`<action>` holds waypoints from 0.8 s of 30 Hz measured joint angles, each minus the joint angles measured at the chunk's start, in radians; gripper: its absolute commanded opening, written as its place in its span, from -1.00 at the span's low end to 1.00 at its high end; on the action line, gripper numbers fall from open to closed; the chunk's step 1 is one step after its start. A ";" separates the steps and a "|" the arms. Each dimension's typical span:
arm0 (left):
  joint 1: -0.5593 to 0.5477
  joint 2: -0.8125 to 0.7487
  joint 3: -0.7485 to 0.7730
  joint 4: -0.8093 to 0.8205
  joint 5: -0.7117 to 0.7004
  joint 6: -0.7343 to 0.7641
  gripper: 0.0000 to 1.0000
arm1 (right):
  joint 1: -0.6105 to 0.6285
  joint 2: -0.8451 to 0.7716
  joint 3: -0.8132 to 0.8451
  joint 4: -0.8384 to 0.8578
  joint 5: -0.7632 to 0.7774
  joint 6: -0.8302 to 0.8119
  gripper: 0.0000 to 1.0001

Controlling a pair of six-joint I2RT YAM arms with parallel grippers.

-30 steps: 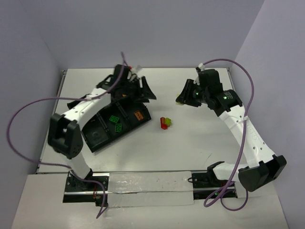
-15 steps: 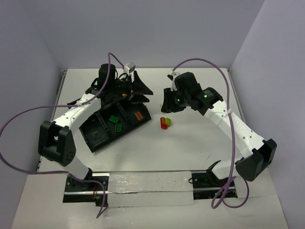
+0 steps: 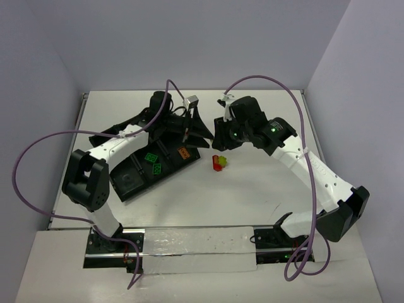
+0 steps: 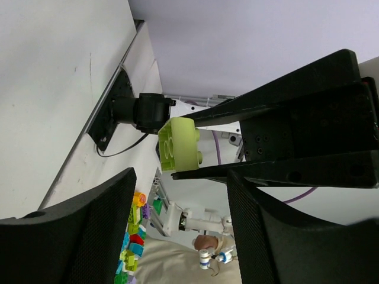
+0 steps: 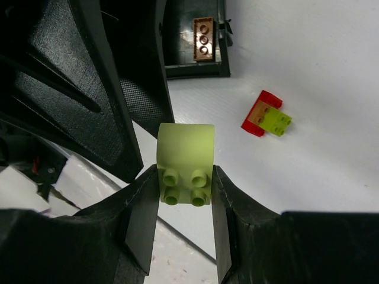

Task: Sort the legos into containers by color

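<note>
Lego sort partly done: black tray part-filled, one piece in hand.
Table carries the tray toward its left edge. Right gripper clamps a yellow-green brick in the air by the tray's right end; left gripper gapes empty beside it. Binned: green bricks, orange brick, separate compartments. Left: red/yellow-green cluster, loose mid-table.

A white table spread across the scene, closed in by plain lavender walls at the back and on both sides. Along the table's near edge lay a pale, glossy strip, running from left to right.
</note>
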 measured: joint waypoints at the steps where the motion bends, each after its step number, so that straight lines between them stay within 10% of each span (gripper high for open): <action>1: -0.003 0.003 0.000 0.008 0.001 -0.008 0.33 | 0.000 0.000 0.002 -0.001 0.003 -0.003 -1.00; 24: -0.033 0.070 0.015 0.139 0.003 -0.116 -0.02 | 0.046 0.002 0.036 -0.021 0.034 -0.027 -1.00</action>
